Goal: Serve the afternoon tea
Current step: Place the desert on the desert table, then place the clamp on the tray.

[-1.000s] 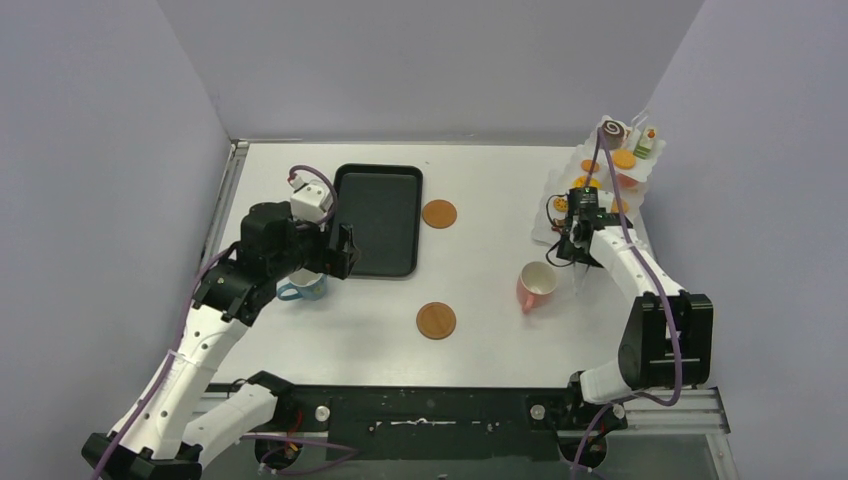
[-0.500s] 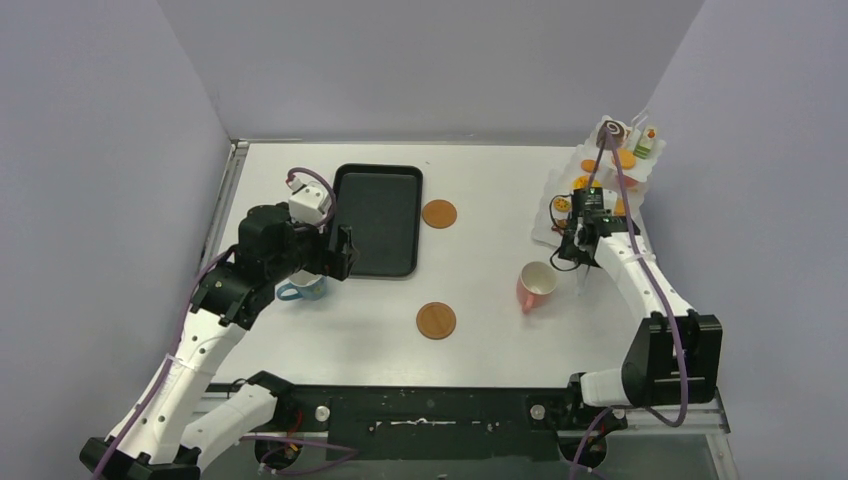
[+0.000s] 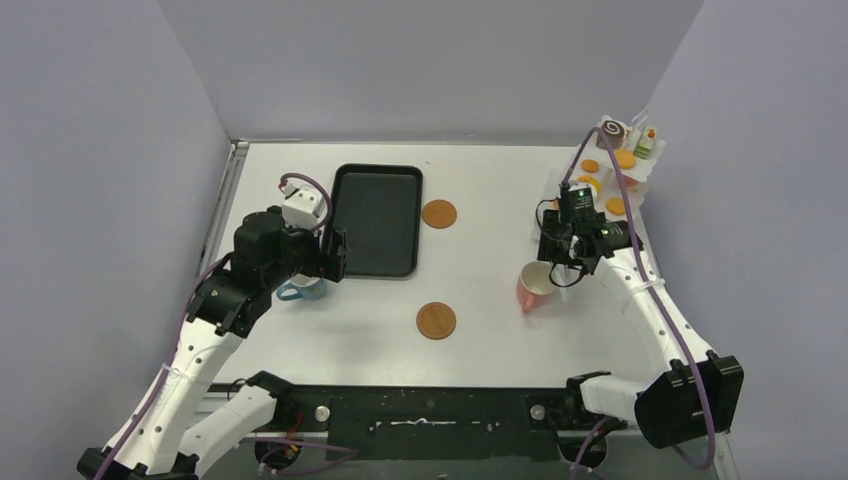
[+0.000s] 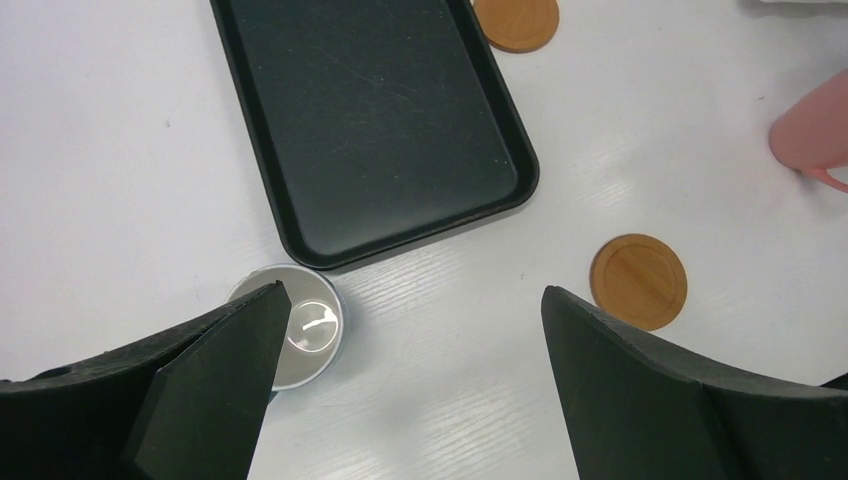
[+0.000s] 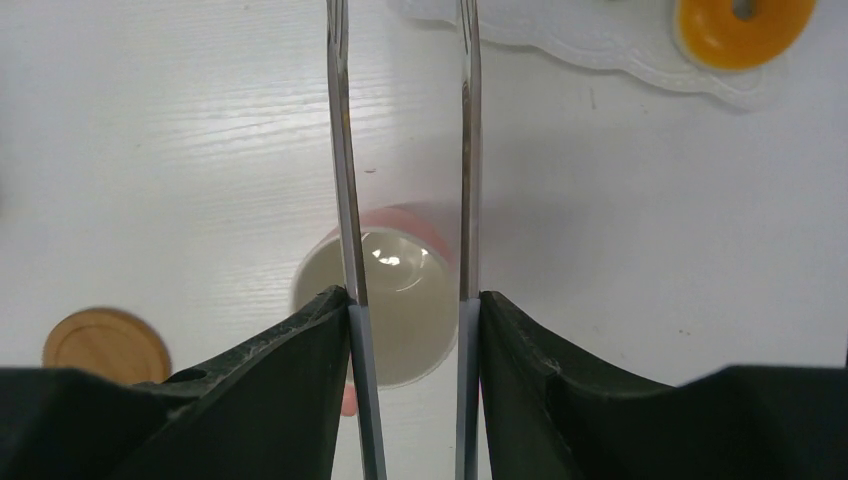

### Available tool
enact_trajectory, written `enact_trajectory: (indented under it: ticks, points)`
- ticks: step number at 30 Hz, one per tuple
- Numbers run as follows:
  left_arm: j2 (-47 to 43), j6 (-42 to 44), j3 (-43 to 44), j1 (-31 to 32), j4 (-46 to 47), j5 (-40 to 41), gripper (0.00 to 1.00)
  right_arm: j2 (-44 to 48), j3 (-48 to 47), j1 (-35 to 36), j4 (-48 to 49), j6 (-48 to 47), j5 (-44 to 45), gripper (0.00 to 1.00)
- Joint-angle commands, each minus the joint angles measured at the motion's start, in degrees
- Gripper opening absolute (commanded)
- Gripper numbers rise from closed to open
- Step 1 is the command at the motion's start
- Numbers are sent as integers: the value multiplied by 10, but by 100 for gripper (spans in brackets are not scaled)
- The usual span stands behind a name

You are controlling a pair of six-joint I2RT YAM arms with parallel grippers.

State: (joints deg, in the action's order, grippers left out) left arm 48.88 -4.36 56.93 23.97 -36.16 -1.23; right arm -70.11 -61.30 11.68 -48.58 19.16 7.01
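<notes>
My left gripper (image 3: 335,255) is open and empty; it hovers just right of the blue cup (image 3: 303,288). In the left wrist view the blue cup (image 4: 295,325) stands upright beside my left finger, with the gripper (image 4: 410,295) over bare table. My right gripper (image 3: 568,250) is shut on the long metal tongs (image 5: 340,150). The tongs' two arms reach over the pink cup (image 5: 395,300), which stands upright on the table (image 3: 537,283). Toy pastries sit on a white stand (image 3: 560,190) at the back right: a swirl roll (image 3: 611,129), a cake slice (image 3: 645,142) and orange tarts (image 5: 742,25).
A black tray (image 3: 378,220) lies right of my left gripper and shows empty in the left wrist view (image 4: 370,110). Two wooden coasters lie on the table, one behind (image 3: 438,213) and one nearer (image 3: 436,320). Walls close in the left, back and right.
My right arm has risen and shifted a little left, keeping the tongs near the pink cup. My left arm has shifted slightly left and nearer.
</notes>
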Motion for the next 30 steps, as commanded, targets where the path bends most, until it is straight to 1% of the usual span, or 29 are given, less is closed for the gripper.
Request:
enact_trajectory:
  ticks: [1,6,10,15,20,22,26,30]
  points:
    - [-19,-7,-8,3,42,35,97,25,-46,25,7,23,-45,45]
    - [-27,-17,-4,2,32,46,97,21,-56,51,53,48,-99,45]
    - [-28,-23,4,2,20,61,97,-7,-75,98,85,67,-91,45]
    - [-50,-23,-4,3,9,89,97,-59,-105,177,146,97,-36,45]
    - [-89,-13,-30,4,26,129,97,-142,-168,256,172,114,58,45]
    - [-103,-7,-41,4,37,145,97,-173,-184,284,198,114,98,45]
    - [-121,-3,-51,6,44,160,97,-238,-212,329,251,118,140,45]
    - [-130,0,-53,7,46,179,97,-318,-272,363,270,129,182,45]
